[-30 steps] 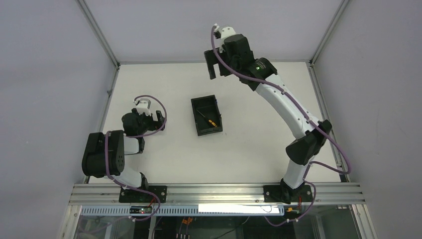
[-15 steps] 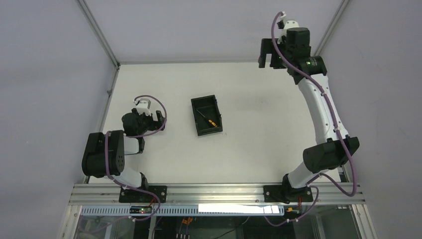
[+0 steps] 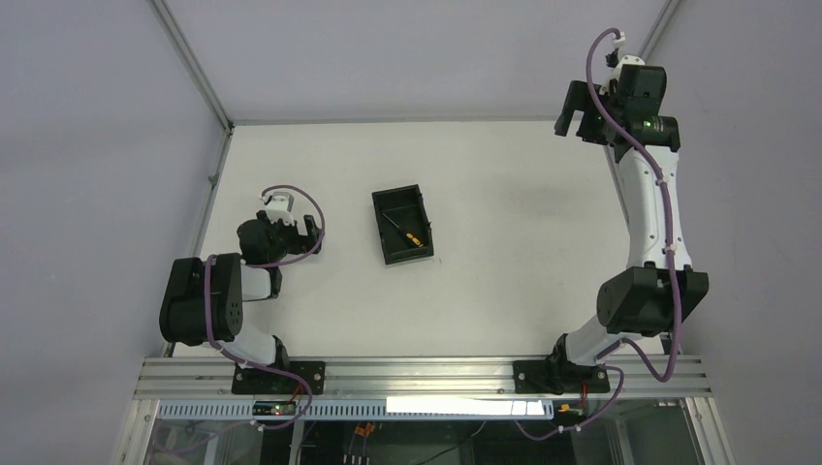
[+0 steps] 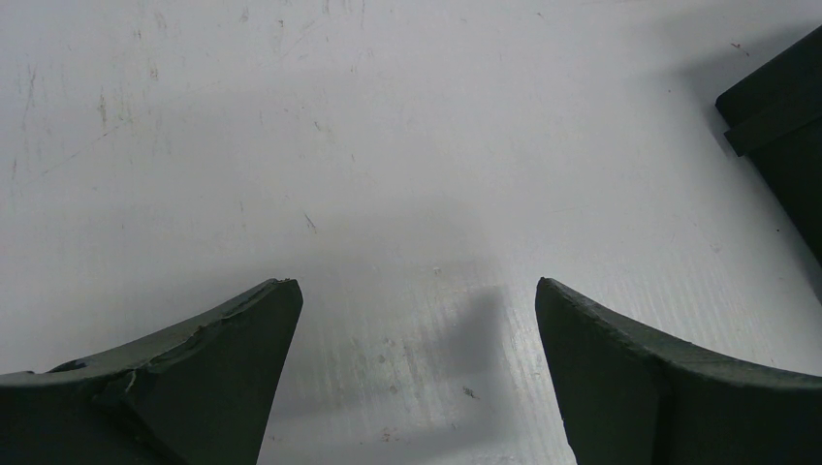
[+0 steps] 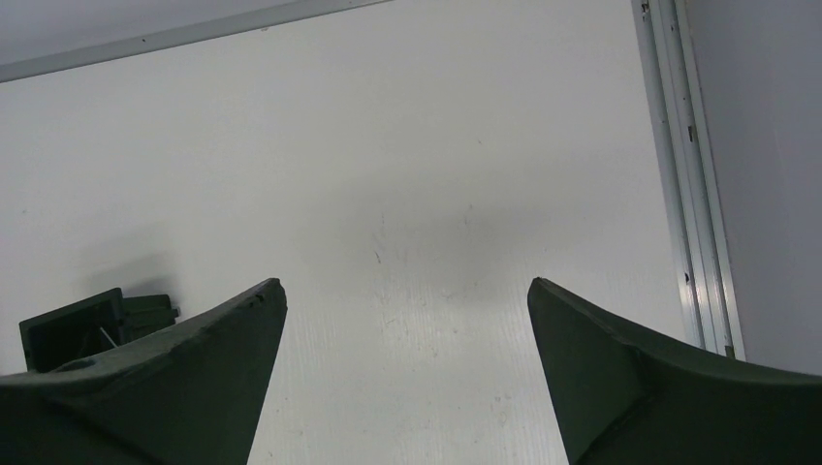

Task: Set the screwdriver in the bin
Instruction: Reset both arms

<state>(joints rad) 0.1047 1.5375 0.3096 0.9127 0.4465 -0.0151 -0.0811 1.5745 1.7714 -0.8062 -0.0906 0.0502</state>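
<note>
Screwdriver (image 3: 404, 230): inside the bin (image 3: 379, 228), slanted across its floor.
Left tool (image 4: 417, 291): nearer, left of the bin, spread wide, empty.
Right tool (image 3: 576, 126): far right of the bin, gaping, empty.

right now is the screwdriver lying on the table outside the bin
No, the top view shows the screwdriver lying inside the bin, on its floor, with neither gripper near it.

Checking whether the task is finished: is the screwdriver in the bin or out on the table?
In. The screwdriver lies diagonally on the floor of the bin, inside its walls.
</note>
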